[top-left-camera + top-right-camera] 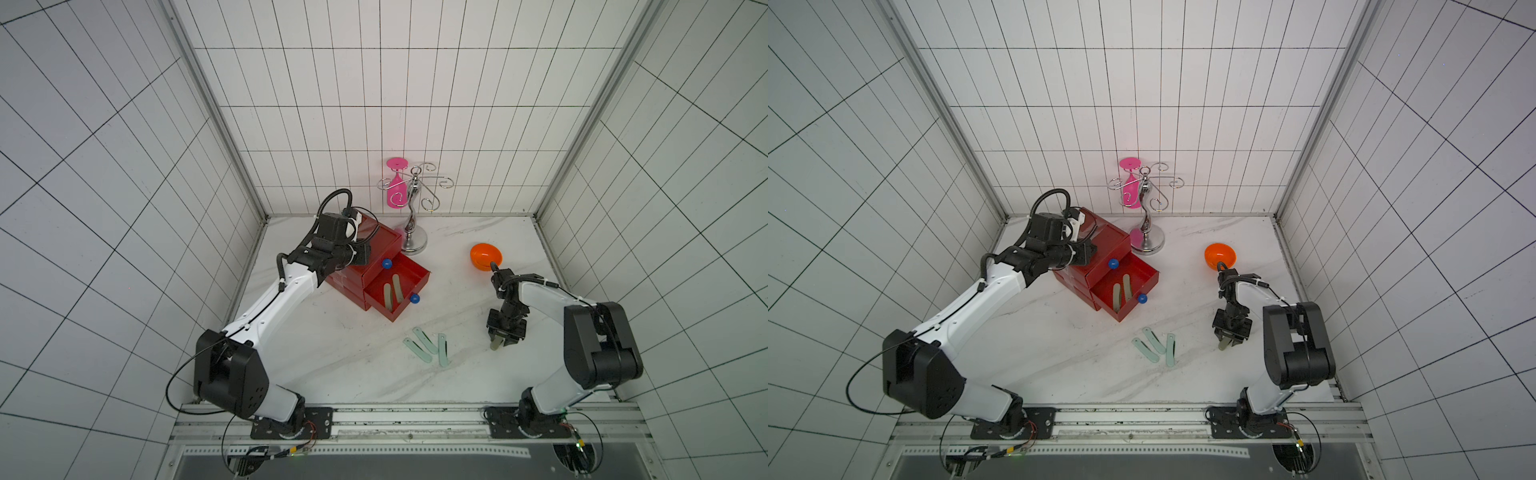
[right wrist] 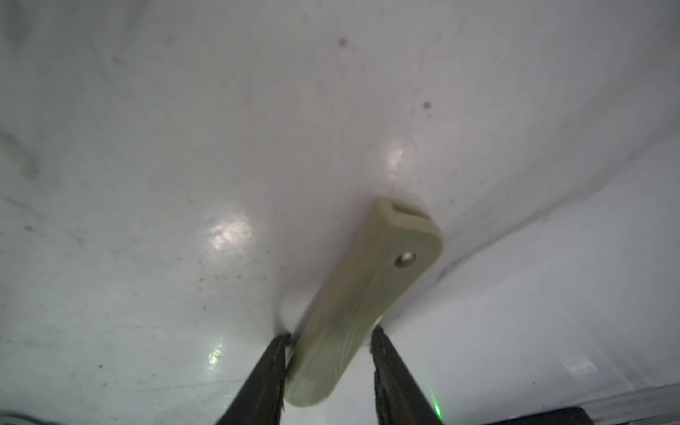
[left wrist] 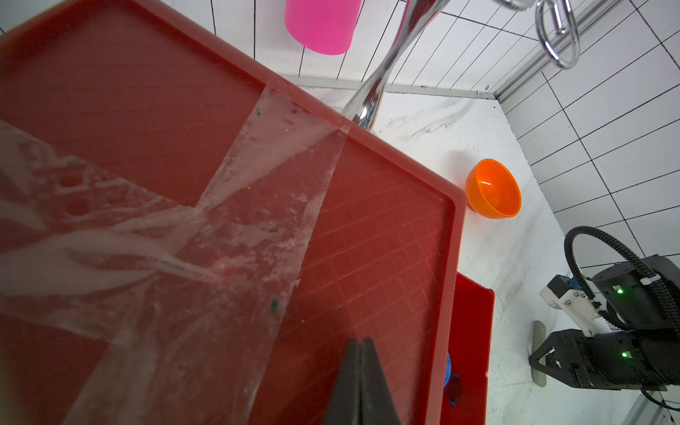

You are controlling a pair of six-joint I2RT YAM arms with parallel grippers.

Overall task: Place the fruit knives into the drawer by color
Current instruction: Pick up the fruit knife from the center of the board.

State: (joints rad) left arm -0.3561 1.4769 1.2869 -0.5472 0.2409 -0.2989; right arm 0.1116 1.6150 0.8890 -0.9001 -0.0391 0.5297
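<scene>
Pinching the grey-olive knife (image 2: 368, 290) across its width, the right gripper (image 2: 329, 335) has its jaws clamped on the strip's edges near one end, probably so the length stays free and can be lowered straight into a drawer. The free end points sideways, close over the white table (image 2: 184, 147); whether it touches I cannot tell. The knife is a short, flat, dull olive strip with rounded corners, a small metal rivet near the free end and a slot in its tip. Just beside this arm, three mint green knives (image 1: 428, 347) lie loosely fanned on the table, untouched. Farther off, the red chest (image 1: 386, 243) has one open drawer (image 1: 419, 276) with two olive knives (image 1: 392, 291) inside, so the held one likely belongs there. The left gripper (image 3: 362, 382), jaws pressed together, sits tip-down at the chest's taped top, apparently to keep the light box from sliding.
</scene>
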